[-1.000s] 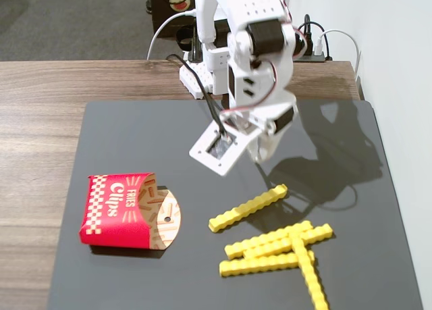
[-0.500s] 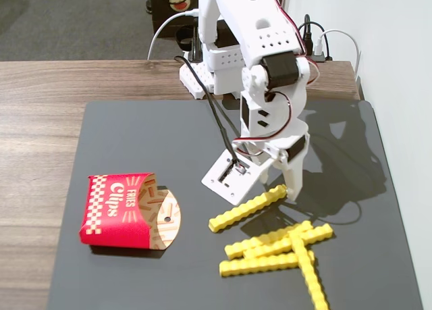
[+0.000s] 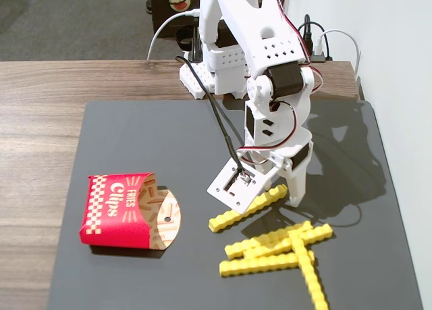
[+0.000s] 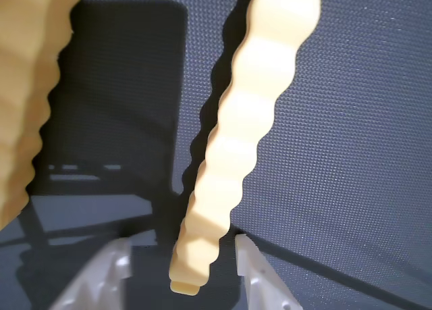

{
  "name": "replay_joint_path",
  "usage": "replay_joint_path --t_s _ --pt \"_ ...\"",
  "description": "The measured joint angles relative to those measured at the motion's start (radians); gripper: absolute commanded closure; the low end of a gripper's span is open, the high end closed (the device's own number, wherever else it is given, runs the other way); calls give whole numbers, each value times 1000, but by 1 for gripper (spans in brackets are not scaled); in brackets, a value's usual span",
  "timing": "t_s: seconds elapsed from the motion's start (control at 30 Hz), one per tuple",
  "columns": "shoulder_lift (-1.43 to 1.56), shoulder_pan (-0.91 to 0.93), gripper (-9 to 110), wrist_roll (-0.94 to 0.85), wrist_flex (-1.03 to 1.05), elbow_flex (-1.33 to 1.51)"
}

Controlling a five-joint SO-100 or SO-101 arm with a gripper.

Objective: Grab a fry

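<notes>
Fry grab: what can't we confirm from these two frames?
- Contact: in the wrist view the fry sits between the tool fingers, one side close, the other with a gap; whether it is pinched cannot be told.
- Fixed view: the tool covers the middle of that fry.
- Wrist view: a second fry is cut by the left edge and blurred.
- Fixed view: how the fry pile interlocks is unclear.

Five yellow fries lie on the mat: one fry [image 3: 247, 208] at centre frame and four crossed in a pile at lower right. One red carton [image 3: 120, 209] sits at lower left. One white arm [image 3: 270, 87] stands at upper centre.
</notes>
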Motion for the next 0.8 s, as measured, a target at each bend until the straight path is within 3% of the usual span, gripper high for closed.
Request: replay_joint_path --t_s 0.13,0.53,0.8 --pt "-6 0 101 0 -2 -5" --pt "18 0 101 -43 41 -6" --pt "258 77 101 -198 181 87"
